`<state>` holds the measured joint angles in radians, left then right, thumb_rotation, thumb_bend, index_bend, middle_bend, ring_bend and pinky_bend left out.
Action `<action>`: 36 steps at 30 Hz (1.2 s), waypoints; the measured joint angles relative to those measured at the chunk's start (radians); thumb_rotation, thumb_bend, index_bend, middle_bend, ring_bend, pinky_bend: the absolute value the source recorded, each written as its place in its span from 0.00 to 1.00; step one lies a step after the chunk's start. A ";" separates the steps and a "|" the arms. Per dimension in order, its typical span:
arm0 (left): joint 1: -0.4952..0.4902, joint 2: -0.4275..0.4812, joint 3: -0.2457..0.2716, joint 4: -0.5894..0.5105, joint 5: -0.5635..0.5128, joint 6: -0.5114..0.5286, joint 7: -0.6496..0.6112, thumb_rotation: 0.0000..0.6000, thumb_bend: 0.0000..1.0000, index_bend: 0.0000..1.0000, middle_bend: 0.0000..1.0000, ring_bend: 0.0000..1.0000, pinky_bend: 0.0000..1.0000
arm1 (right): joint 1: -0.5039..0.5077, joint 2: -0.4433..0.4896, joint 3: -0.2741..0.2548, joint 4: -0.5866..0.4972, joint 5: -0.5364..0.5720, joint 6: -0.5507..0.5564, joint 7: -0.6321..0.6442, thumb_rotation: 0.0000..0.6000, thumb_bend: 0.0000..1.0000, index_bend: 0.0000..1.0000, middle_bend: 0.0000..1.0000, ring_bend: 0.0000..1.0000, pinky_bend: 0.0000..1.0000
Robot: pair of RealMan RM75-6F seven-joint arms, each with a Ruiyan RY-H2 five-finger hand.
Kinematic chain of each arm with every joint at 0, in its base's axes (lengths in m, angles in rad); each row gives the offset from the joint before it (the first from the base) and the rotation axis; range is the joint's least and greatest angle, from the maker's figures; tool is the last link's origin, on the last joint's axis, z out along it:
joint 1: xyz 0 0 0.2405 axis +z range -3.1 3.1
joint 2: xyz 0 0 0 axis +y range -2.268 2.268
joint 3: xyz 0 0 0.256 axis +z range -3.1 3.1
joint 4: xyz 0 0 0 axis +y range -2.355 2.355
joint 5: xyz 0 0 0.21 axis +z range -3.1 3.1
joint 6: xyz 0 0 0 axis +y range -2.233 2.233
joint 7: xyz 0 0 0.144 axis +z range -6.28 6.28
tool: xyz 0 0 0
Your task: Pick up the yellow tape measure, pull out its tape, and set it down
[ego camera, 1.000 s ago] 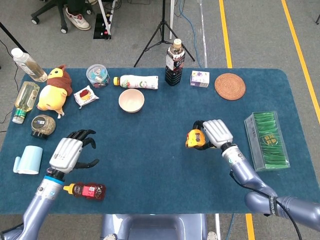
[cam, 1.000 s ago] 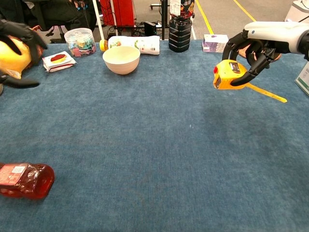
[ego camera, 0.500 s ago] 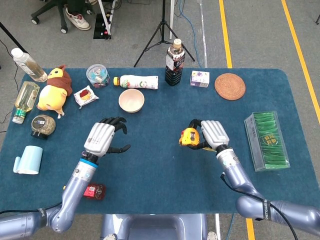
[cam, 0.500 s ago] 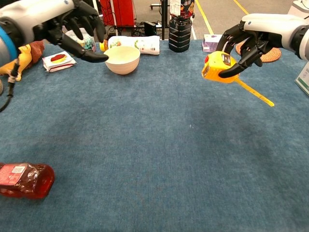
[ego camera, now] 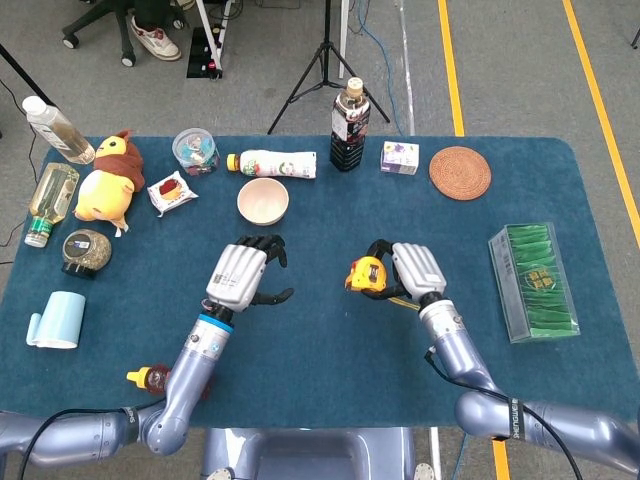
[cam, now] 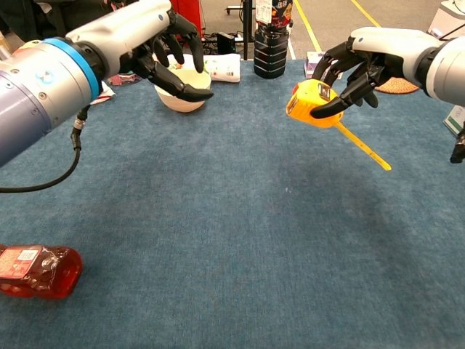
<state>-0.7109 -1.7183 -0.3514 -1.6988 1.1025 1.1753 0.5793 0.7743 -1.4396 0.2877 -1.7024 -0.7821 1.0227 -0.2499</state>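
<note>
Landmark: cream bowl (ego camera: 263,201), far centre of the blue table (ego camera: 320,330).

Left hand (ego camera: 243,277) — nearer the robot than the bowl and slightly to its left, above the cloth. Fingers spread and curved, thumb out; holds nothing. It faces across toward the tape measure.

Yellow tape measure (ego camera: 366,275) — right of the bowl and nearer the robot, lifted off the table. A short length of tape (cam: 360,146) already hangs from the case, slanting down and to the right.

Right hand (ego camera: 412,269) — right of the bowl, just beyond the tape measure. Dark fingers curl over the top and back of the case, thumb beneath; a pinch between thumb and fingertips.

Handling, as judged: the case looks rigid, compact, probably moderately weighty, with smooth plastic sides that could turn in a loose hold. The blade looks thin and springy — likely to snap back if released, and to kink if bent sideways. Best taken at the end hook, pulled straight along its line, the case held by its broad flanks.

Views compared: the chest view shows the drawn-out tape clearly and the case's height above the cloth — the head view shows only a sliver of tape under the right hand. The head view best shows the gap between the two hands.
</note>
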 measured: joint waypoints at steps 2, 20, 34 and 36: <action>-0.007 -0.016 0.004 0.008 -0.006 0.003 0.007 0.84 0.14 0.48 0.32 0.31 0.32 | 0.004 -0.009 0.005 0.002 0.010 0.002 -0.001 0.87 0.32 0.67 0.64 0.70 0.71; -0.059 -0.126 -0.001 0.092 -0.066 0.033 0.033 0.83 0.14 0.48 0.32 0.31 0.33 | 0.042 -0.087 0.031 0.028 0.082 0.023 -0.037 0.87 0.32 0.67 0.65 0.71 0.72; -0.105 -0.206 -0.031 0.148 -0.116 0.048 0.054 0.84 0.14 0.48 0.32 0.31 0.33 | 0.047 -0.118 0.056 0.016 0.114 0.057 -0.039 0.87 0.32 0.67 0.65 0.72 0.73; -0.112 -0.215 -0.036 0.157 -0.120 0.052 0.056 0.84 0.14 0.48 0.32 0.31 0.33 | 0.048 -0.121 0.058 0.015 0.114 0.058 -0.038 0.87 0.32 0.67 0.65 0.72 0.73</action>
<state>-0.8226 -1.9337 -0.3878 -1.5422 0.9830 1.2278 0.6355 0.8221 -1.5605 0.3459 -1.6870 -0.6676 1.0811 -0.2881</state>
